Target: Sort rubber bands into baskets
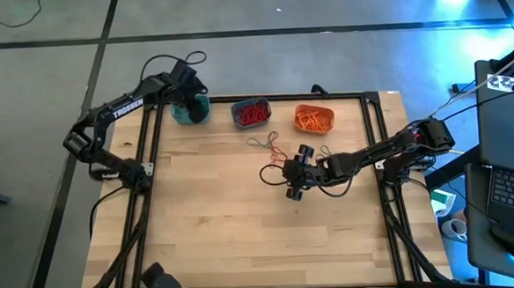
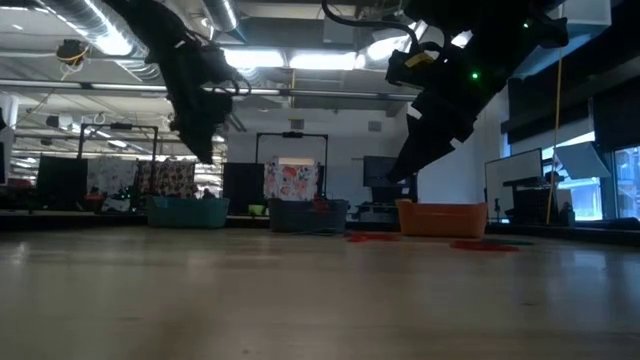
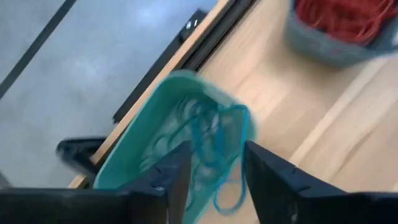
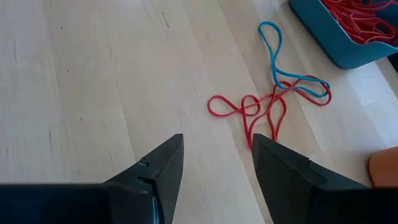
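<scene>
The left gripper (image 3: pixel 214 177) hangs over the teal basket (image 1: pixel 191 109) at the far left corner of the wooden table (image 1: pixel 208 226), its fingers apart with nothing clamped between them. In the left wrist view a blue rubber band (image 3: pixel 217 146) shows in the gap between the fingers, draped over the basket's rim; whether it touches a finger I cannot tell. Pale bands lie blurred inside the basket.

The slate blue basket (image 1: pixel 250 113) stands just right of the teal one along the far edge and holds a heap of red rubber bands (image 1: pixel 254 114). The orange basket (image 1: pixel 314 119) stands further right, filled with orange rubber bands (image 1: pixel 311 120).

The right gripper (image 1: pixel 287 179) hovers above the middle of the table, fingers partly open and empty. Just beyond it, on the bare wood near the slate blue basket, lies a small tangle of loose bands: a red rubber band (image 4: pixel 239 109) looped against another red one, and a blue band (image 4: pixel 281 59) crossing them on the basket side. In the low view these loose bands (image 2: pixel 375 237) lie flat on the table in front of the orange basket
</scene>
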Controlling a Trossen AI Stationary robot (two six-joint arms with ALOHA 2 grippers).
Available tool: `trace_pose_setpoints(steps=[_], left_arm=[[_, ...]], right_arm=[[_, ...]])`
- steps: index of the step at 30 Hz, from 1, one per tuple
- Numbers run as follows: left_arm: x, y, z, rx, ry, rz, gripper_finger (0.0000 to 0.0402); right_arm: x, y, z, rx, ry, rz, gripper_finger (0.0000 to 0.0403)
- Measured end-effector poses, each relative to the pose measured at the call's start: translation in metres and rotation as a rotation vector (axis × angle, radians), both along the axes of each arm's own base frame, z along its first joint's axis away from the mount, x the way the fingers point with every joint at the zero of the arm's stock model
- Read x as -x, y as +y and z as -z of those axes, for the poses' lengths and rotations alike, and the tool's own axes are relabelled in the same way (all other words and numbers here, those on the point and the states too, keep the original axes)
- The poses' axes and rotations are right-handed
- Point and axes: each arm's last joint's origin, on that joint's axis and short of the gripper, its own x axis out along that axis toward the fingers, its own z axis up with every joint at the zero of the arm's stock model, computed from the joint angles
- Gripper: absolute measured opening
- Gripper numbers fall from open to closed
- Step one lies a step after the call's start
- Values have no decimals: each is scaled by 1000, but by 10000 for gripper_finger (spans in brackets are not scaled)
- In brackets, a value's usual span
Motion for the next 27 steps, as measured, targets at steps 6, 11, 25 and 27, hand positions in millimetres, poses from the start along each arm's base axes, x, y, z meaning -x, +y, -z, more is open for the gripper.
trace_pose_setpoints(steps=[6,11,25,27], left_arm=[[-22,-14,-2,-37,-9,81,159],[-15,-10,-3,-199,186,-58,159],[-78,-53,12,84,-159,350,159],[-96,-63,20,74,-164,418,159]], right_arm=[[0,0,0,0,0,0,190],[0,0,0,0,0,0,190],[0,0,0,0,-2,0,190],[0,0,0,0,-2,0,190]])
